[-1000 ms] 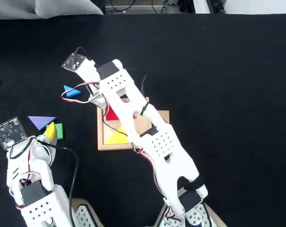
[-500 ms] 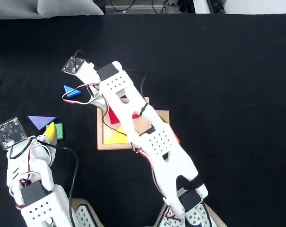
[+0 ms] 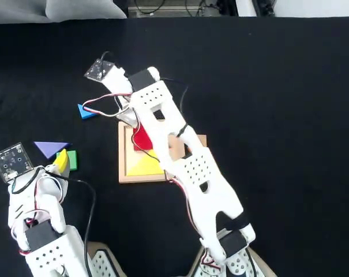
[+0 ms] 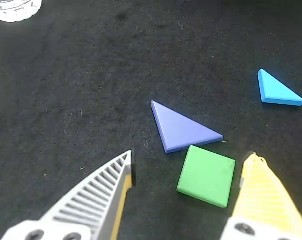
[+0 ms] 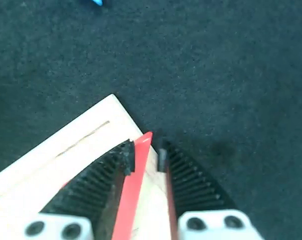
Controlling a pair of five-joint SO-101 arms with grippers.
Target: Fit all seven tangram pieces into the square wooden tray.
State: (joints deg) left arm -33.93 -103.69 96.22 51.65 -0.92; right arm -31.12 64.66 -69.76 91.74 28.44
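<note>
The square wooden tray (image 3: pixel 122 173) holds a yellow triangle (image 3: pixel 146 166) and a red piece (image 3: pixel 141 139). My right gripper (image 5: pixel 146 149) is part shut around that red piece (image 5: pixel 137 180), which stands on edge over the tray's corner (image 5: pixel 81 137). A blue triangle (image 3: pixel 86 111) lies left of the tray. Further left and nearer lie a purple triangle (image 4: pixel 178 129) and a green square (image 4: pixel 205 175). My left gripper (image 4: pixel 188 157) hangs open over the green square, one finger on either side of it.
The right arm (image 3: pixel 180 156) stretches across the tray and hides much of it. The table is black cloth, with bare room to the right and at the back. A white round object (image 4: pixel 13 7) sits at the edge of the left wrist view.
The right arm has swung a little to the right, over the tray. More of the red piece and the yellow triangle now shows. The left arm has kept still.
</note>
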